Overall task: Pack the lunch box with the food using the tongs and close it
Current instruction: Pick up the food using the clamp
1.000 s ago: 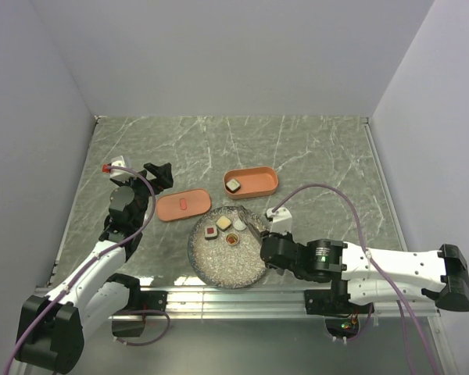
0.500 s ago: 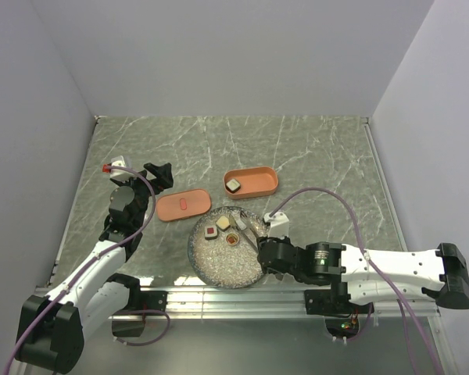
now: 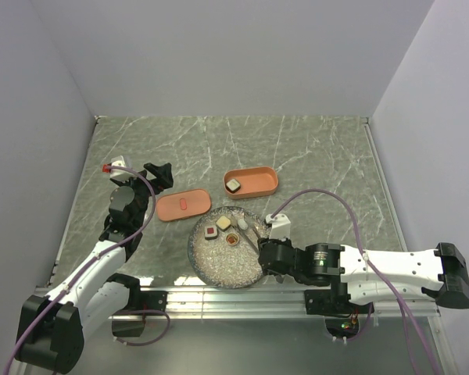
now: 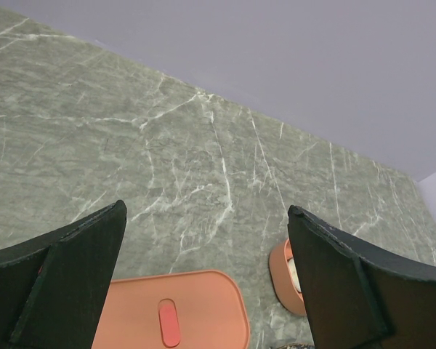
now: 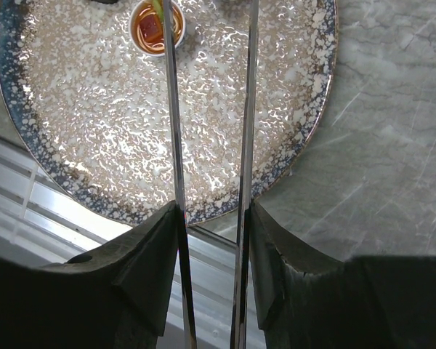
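Note:
The salmon-orange lunch box [image 3: 254, 181] stands behind the plate with one dark-rimmed food piece [image 3: 234, 185] in its left end. Its lid [image 3: 184, 205] lies flat to the left, also seen as the lid [image 4: 176, 313] in the left wrist view. On the speckled plate [image 3: 219, 266] lie red [image 3: 211, 232], cream [image 3: 223, 224], brown [image 3: 231, 239] and white [image 3: 242, 224] food pieces. My right gripper [image 3: 260, 248] [image 5: 212, 211] is part open around the tongs [image 5: 173, 131], whose arms stand apart over the plate near the brown piece [image 5: 157, 25]. My left gripper [image 3: 158, 173] [image 4: 203, 291] hangs open above the lid.
The plate sits close to the table's near metal edge [image 5: 29, 211]. Grey walls close in the marble table [image 3: 313, 148] at the back and sides. The lunch box's left end [image 4: 282, 280] shows beside my left gripper's right finger.
My right gripper has slid a little toward the near edge over the plate, and the tongs' arms have spread apart. The left arm has not moved.

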Controlling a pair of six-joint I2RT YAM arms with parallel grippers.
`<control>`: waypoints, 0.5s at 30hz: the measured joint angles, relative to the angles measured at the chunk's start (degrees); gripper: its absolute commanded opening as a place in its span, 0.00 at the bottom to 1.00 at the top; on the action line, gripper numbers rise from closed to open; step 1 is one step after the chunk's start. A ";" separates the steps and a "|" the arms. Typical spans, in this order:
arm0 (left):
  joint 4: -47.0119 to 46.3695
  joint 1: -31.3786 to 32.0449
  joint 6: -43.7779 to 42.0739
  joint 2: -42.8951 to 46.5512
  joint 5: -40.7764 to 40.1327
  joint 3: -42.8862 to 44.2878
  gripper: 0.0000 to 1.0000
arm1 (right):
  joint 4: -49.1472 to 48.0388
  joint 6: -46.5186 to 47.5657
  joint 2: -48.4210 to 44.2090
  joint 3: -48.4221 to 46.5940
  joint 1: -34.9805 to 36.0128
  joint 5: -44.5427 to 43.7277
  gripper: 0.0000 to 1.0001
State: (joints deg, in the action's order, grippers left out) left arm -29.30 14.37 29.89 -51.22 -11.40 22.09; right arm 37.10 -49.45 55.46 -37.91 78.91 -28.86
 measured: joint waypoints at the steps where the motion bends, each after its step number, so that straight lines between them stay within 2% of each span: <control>1: 0.02 0.00 0.00 0.00 0.00 0.02 0.99 | 0.09 -0.24 0.00 0.00 0.04 0.00 0.48; 15: 0.02 0.00 0.00 0.07 0.00 0.00 1.00 | 3.19 -4.22 0.00 0.57 1.07 -0.22 0.48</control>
State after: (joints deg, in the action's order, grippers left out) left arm -29.28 14.37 29.89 -51.16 -11.40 22.09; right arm 40.29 -53.67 55.46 -37.34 79.99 -29.08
